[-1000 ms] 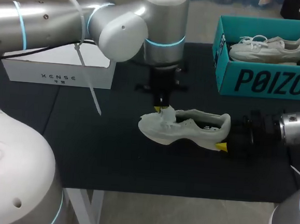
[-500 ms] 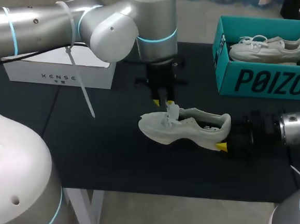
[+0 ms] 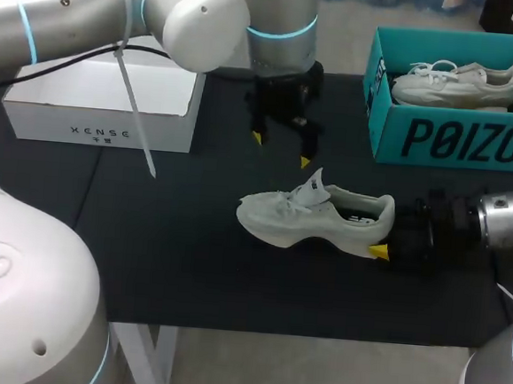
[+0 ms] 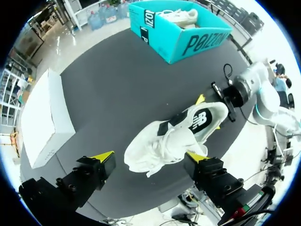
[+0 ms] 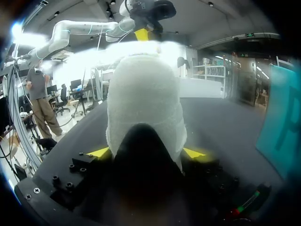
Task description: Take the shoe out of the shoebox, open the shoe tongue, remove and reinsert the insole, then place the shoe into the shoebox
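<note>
Right gripper point(image 5: 146, 153) is clenched on the heel of the shoe point(image 3: 312, 219), one finger on each side, coming in from its 3 o'clock. I read that as a brace, so the shoe stays upright on its sole and doesn't slide while the other arm works the top. The shoe sits mid-table point(image 3: 189, 258), out of the shoebox, toe to 9 o'clock and heel to 3. The tongue point(image 3: 311, 189) stands up clear of the opening, so the mouth looks ready for the next step. Left gripper point(image 3: 282, 150) hangs at about 11 o'clock of the shoe with fingers spread, holding nothing and apart from the tongue. Further back the teal shoebox point(image 3: 456, 141) sits between 1 and 2 o'clock with a second shoe point(image 3: 460, 84) lying in it, and a white box point(image 3: 102, 119) is at 10 o'clock. A second ago the left gripper was down pinching the tongue, and half a second ago it was drawing it up. Now it has let go, lifted and backed off toward 12 — tongue stays raised. Shoe and right gripper haven't shifted.
</note>
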`<action>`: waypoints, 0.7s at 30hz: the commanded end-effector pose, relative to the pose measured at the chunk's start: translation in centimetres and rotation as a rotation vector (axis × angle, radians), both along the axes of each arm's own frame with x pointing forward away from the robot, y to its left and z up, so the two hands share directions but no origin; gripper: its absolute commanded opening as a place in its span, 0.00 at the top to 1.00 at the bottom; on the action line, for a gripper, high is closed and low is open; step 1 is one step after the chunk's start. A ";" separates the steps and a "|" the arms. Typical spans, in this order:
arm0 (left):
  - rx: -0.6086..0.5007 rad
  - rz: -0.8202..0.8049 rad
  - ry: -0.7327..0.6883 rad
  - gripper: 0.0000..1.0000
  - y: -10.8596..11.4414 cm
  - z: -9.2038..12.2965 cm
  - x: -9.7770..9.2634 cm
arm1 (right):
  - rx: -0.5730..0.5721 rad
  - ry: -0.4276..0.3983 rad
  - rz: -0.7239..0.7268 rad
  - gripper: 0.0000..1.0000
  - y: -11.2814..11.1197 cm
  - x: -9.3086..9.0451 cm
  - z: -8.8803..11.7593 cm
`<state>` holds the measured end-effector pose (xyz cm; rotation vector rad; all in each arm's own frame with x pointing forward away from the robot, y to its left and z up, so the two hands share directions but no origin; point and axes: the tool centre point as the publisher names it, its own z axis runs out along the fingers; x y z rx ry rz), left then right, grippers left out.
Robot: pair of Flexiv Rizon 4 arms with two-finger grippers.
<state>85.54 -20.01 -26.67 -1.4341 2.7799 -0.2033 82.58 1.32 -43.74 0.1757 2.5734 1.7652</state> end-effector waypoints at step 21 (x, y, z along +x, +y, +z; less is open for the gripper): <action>0.009 -0.614 -0.091 0.00 0.2 0.9 -0.4 | -0.001 0.001 -0.001 1.00 0.3 0.2 -0.7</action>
